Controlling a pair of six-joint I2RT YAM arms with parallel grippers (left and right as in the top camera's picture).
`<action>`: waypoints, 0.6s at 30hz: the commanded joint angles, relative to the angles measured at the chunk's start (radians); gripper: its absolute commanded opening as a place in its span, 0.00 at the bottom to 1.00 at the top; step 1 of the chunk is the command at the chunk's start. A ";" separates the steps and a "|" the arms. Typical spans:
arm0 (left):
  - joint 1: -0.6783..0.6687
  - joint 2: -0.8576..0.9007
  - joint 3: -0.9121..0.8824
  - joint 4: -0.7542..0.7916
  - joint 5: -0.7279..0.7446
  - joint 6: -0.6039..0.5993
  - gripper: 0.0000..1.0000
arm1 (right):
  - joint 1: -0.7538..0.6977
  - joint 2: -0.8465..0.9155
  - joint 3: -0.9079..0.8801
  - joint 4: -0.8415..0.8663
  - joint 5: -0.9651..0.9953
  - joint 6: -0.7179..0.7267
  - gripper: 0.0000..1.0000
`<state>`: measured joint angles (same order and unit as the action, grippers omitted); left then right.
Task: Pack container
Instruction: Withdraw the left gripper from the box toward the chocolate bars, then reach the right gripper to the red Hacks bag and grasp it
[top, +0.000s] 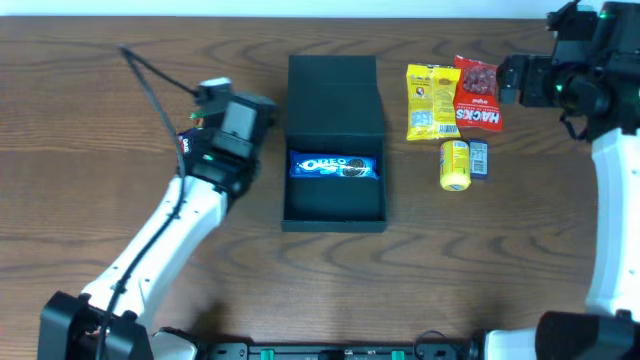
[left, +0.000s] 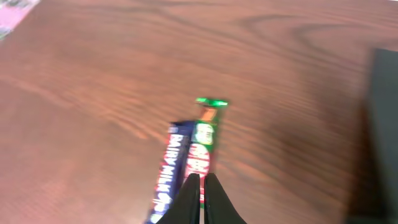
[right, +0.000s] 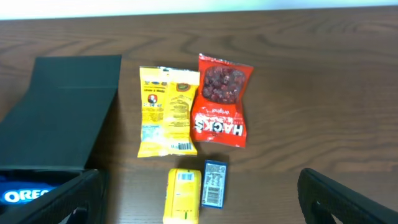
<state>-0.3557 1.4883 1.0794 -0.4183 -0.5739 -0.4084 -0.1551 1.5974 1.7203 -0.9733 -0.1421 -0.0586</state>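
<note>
Hovering shut over the red-and-green wrapped chocolate bar (left: 202, 146), the left gripper (left: 201, 180) should open before descending — the dark teal-black cardboard box (top: 335, 205) stands open nearby; the right gripper (top: 503, 80) gapes, empty.

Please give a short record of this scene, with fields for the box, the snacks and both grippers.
container: dark box, lid open
inside: Oreo packet
right of it: yellow packet, red Hacks packet, small yellow pack, small blue pack
left of it: Dairy Milk bar, red-green bar, side by side
left gripper: shut, over those bars
right gripper: open, empty
</note>
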 joint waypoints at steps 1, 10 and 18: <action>0.060 -0.015 0.010 -0.008 0.037 -0.026 0.06 | -0.008 0.040 -0.002 0.021 -0.005 0.009 0.99; 0.132 -0.015 0.010 -0.008 0.096 -0.026 0.11 | -0.008 0.137 -0.002 0.135 -0.005 0.009 0.99; 0.132 -0.015 0.010 -0.004 0.097 -0.026 0.49 | -0.002 0.248 -0.002 0.138 -0.009 0.038 0.99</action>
<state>-0.2279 1.4883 1.0794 -0.4213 -0.4744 -0.4259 -0.1547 1.8217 1.7199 -0.8360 -0.1425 -0.0525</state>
